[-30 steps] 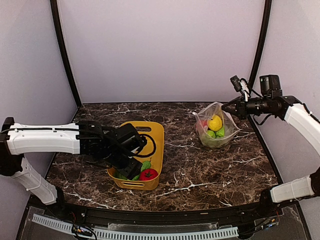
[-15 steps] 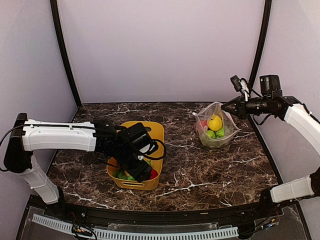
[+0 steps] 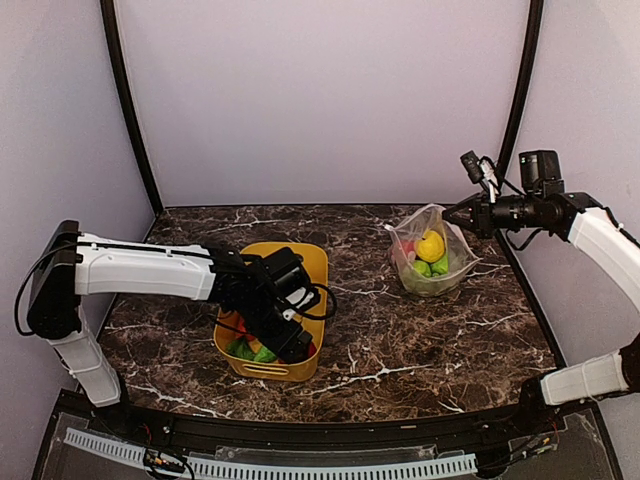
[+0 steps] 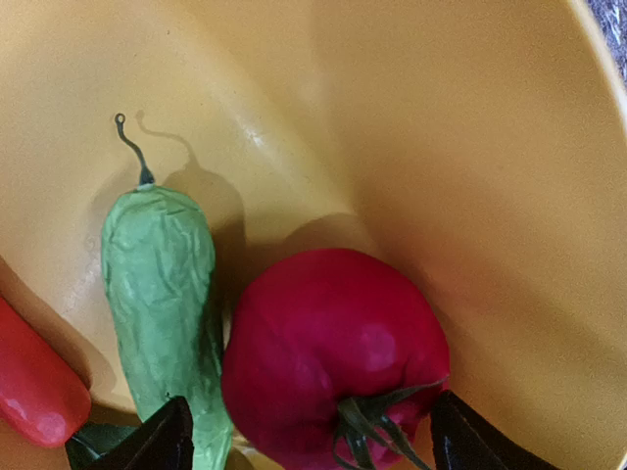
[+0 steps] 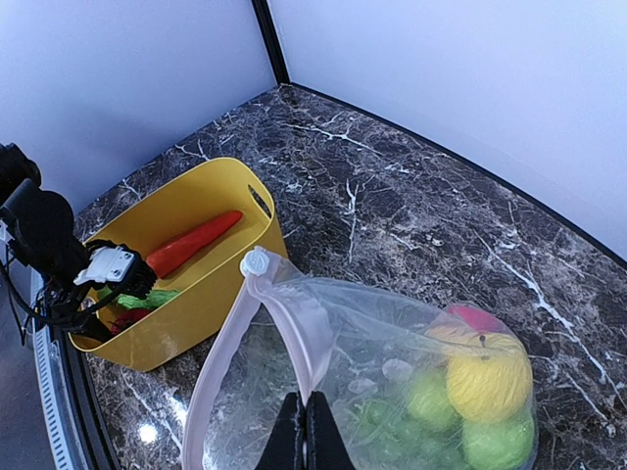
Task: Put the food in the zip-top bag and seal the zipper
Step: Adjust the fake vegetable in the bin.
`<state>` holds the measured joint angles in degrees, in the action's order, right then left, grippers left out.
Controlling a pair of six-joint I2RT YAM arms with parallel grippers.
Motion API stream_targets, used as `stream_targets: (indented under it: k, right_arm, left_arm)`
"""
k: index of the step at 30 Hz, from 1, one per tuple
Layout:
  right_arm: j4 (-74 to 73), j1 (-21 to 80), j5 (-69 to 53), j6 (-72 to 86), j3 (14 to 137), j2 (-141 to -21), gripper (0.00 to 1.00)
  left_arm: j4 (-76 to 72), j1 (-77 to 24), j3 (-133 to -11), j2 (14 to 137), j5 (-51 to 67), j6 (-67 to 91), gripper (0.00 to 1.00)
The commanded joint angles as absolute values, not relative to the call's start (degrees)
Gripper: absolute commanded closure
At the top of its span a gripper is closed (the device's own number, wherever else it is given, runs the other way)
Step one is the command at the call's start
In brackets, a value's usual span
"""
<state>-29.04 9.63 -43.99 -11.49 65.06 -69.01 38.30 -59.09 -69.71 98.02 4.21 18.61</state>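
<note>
In the yellow tub, near left, the left gripper angles down, jaws spread around the red tomato. Far right, the right gripper pinches the mouth of the zip-top bag.

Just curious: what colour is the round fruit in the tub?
The round fruit is deep red; it shows clearest in the left wrist view.

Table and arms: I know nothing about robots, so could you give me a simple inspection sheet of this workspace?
Surface: dark marbled table.
Job's things: zip-top bag unsealed, holding lemon and green pieces; red fruit, green vegetable and carrot in yellow tub.
Clutter: nothing seen.
Grippers: left gripper open, astride the red fruit; right gripper shut on the bag's rim.
Cables: black cable looped at left wrist.
Surroundings: plain pale walls, black poles.
</note>
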Motion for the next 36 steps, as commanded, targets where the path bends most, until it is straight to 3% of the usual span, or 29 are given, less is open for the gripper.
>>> stream_targets:
  k: [1, 10, 21, 30, 36]
  right_arm:
    - [-27.4, 9.6, -44.6, -11.2, 64.0, -68.4, 1.00]
    - [-27.3, 9.6, -44.6, -11.0, 63.8, -68.3, 1.00]
    - [-27.2, 9.6, -44.2, -11.0, 63.6, -68.1, 1.00]
    - [-27.2, 9.6, -43.8, -11.2, 63.3, -67.3, 1.00]
    - [-27.2, 9.6, -43.5, -11.3, 62.8, -66.9, 1.00]
  left_arm:
    - [42.2, -58.3, -69.8, 99.5, 6.9, 17.6, 0.18]
    - [44.2, -57.7, -71.1, 99.1, 3.0, 17.0, 0.42]
    - [39.4, -53.7, -71.7, 93.8, -5.5, 17.5, 0.50]
    - [38.0, -52.3, -75.8, 95.4, -5.6, 17.0, 0.47]
    - [40.4, -52.3, -75.6, 95.4, 2.6, 17.4, 0.24]
